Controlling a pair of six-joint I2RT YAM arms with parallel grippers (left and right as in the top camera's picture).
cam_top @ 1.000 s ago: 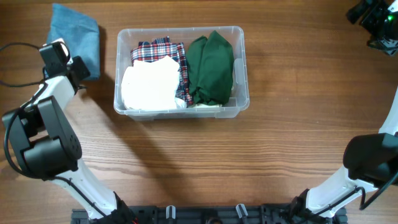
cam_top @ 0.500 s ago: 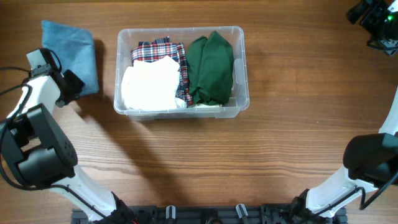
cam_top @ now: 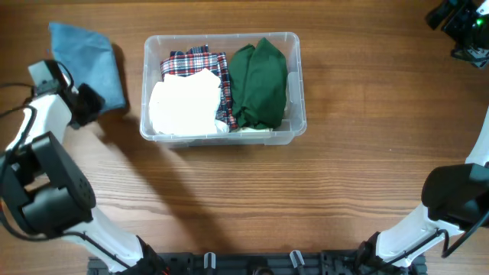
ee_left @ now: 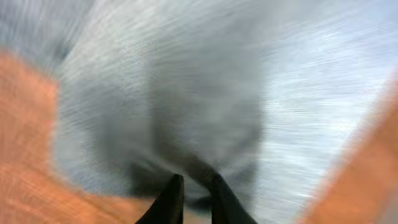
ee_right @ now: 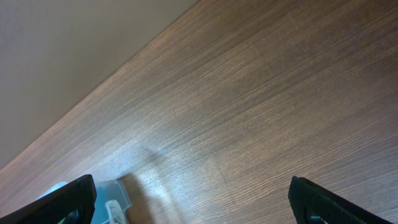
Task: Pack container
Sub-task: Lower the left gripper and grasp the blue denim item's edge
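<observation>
Laying the cloth (cam_top: 82, 55) on the table beside the container, the opening left gripper (ee_left: 194, 198) is letting it go; the right gripper (ee_right: 196, 202) hangs released.

Arms flanked the container (cam_top: 296, 84).
Left gripper (cam_top: 88, 103), just left of it, was letting go of a blue cloth (cam_top: 85, 61); right gripper (cam_top: 458, 23), far right, gaped wide.
</observation>
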